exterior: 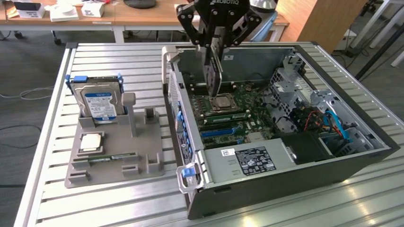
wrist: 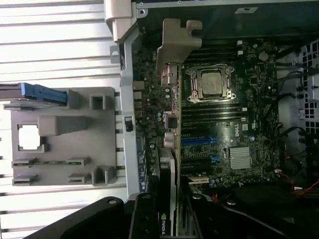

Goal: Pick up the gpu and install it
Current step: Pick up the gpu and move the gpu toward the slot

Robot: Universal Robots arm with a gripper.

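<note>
Your gripper [wrist: 168,219] grips the gpu [wrist: 167,174] by its flat faces, so the pick is done, yet the card hangs on edge over the motherboard [wrist: 249,104] beside the CPU socket [wrist: 209,84] inside the open computer case [exterior: 284,187], seemingly not seated in any slot.

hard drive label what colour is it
Blue, on the hard drive label; clearest in the exterior view.

a lab or workshop: a slatted metal worktop [exterior: 101,52] carries an open computer case [exterior: 353,163] and a grey parts holder [exterior: 113,172]; wooden desks [exterior: 145,16] stand beyond its far edge, cables [exterior: 25,92] on the floor.
</note>
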